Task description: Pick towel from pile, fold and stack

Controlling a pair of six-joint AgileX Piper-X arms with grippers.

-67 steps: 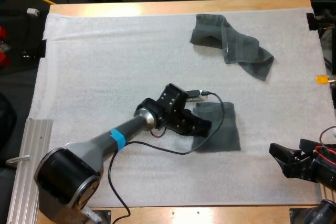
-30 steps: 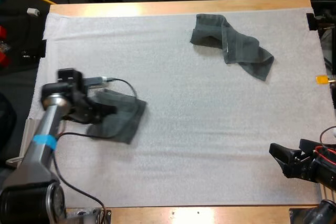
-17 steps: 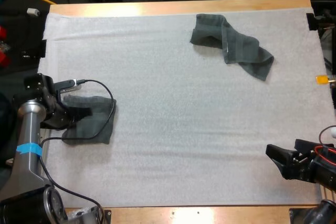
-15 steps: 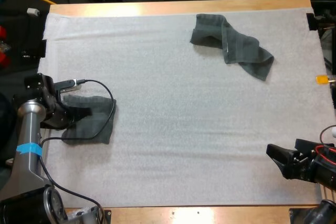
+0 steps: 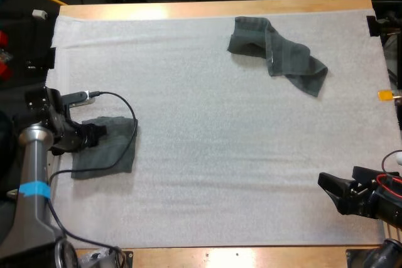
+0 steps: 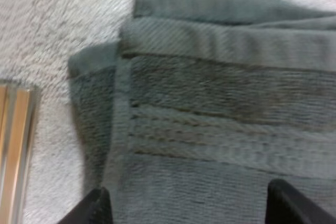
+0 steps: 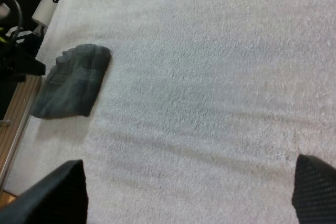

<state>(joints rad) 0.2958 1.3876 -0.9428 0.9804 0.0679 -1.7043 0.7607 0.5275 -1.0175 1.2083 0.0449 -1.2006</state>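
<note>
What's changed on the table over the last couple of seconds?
The left hand dragged the folded towel from the middle of the mat to its left edge. Its fingers now stand open and the towel is let go. The crumpled towel and the open right hand stayed put.

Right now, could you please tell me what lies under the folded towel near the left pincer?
The folded towel lies flat on the white mat, which shows around it. Its own layers cover the patch beneath, so that is hidden.
</note>
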